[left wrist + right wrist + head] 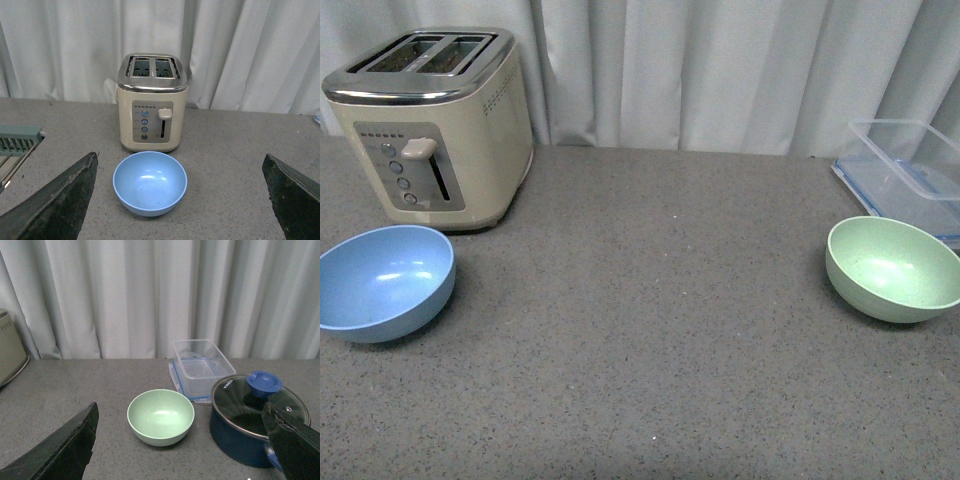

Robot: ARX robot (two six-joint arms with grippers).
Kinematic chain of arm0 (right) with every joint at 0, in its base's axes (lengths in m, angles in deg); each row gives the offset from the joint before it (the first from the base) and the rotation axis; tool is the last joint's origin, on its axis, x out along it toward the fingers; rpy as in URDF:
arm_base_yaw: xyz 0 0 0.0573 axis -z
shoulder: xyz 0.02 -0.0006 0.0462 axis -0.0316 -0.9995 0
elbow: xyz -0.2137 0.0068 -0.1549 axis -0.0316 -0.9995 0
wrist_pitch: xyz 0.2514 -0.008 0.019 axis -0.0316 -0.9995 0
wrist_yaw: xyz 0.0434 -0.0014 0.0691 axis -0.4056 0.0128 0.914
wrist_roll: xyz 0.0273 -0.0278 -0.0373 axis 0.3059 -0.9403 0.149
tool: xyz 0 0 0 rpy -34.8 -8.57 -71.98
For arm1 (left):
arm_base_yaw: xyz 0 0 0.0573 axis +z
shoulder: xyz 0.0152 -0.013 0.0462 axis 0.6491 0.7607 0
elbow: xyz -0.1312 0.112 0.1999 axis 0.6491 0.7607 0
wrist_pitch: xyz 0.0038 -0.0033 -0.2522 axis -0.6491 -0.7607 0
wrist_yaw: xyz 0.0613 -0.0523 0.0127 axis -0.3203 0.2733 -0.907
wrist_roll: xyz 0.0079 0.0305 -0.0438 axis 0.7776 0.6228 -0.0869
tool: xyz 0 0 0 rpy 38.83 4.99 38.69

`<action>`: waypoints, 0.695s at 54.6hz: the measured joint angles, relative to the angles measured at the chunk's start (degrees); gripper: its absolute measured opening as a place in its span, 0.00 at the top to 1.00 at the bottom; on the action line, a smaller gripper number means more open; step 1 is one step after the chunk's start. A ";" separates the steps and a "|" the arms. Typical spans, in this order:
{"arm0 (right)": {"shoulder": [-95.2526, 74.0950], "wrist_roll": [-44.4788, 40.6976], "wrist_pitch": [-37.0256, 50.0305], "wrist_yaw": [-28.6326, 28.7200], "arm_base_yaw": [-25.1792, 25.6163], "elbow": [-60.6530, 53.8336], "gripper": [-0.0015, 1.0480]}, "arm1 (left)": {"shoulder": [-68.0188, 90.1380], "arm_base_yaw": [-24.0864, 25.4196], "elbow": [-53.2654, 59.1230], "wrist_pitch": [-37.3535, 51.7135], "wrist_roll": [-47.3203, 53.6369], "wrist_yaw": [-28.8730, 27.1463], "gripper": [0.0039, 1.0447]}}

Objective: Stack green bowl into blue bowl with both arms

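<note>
The blue bowl (382,281) sits upright and empty on the grey table at the left, in front of the toaster. The green bowl (894,268) sits upright and empty at the far right. Neither arm shows in the front view. In the left wrist view the left gripper (182,200) is open, its fingers (60,200) wide apart, with the blue bowl (150,183) ahead between them, untouched. In the right wrist view the right gripper (180,445) is open, its fingers (65,450) wide apart, with the green bowl (160,416) ahead between them, untouched.
A cream toaster (432,125) stands at the back left. A clear lidded box (910,175) lies behind the green bowl. A dark blue pot with a glass lid (255,417) stands beside the green bowl. A grey-green rack edge (17,142) shows in the left wrist view. Curtains hang behind.
</note>
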 joint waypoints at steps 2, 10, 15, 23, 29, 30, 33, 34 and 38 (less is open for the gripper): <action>0.00 0.00 0.00 0.00 0.00 0.00 0.09 | 0.00 0.00 0.00 0.00 0.00 0.00 0.06; 0.00 0.00 0.00 0.00 0.00 0.00 0.09 | 0.00 0.00 0.00 0.00 0.00 0.00 0.06; 0.00 0.00 0.00 0.00 0.00 0.00 0.09 | 0.00 0.00 0.00 0.00 0.00 0.00 0.06; 0.00 0.00 0.00 0.00 0.00 0.00 0.09 | 0.00 0.00 0.00 0.00 0.00 0.00 0.06; 0.00 0.00 0.00 0.00 0.00 0.00 0.09 | 0.00 0.00 0.00 0.00 0.00 0.00 0.06; 0.00 0.00 0.00 0.00 0.00 0.00 0.09 | 0.00 0.00 0.00 0.00 0.00 0.00 0.06; 0.00 0.00 0.00 0.00 0.00 0.00 0.09 | 0.00 0.00 0.00 0.00 0.00 0.00 0.06; 0.00 0.00 0.00 0.00 0.00 0.00 0.09 | 0.00 0.00 0.00 0.00 0.00 0.00 0.06; 0.00 0.00 0.00 0.00 0.00 0.00 0.09 | 0.00 0.00 0.00 0.00 0.00 0.00 0.06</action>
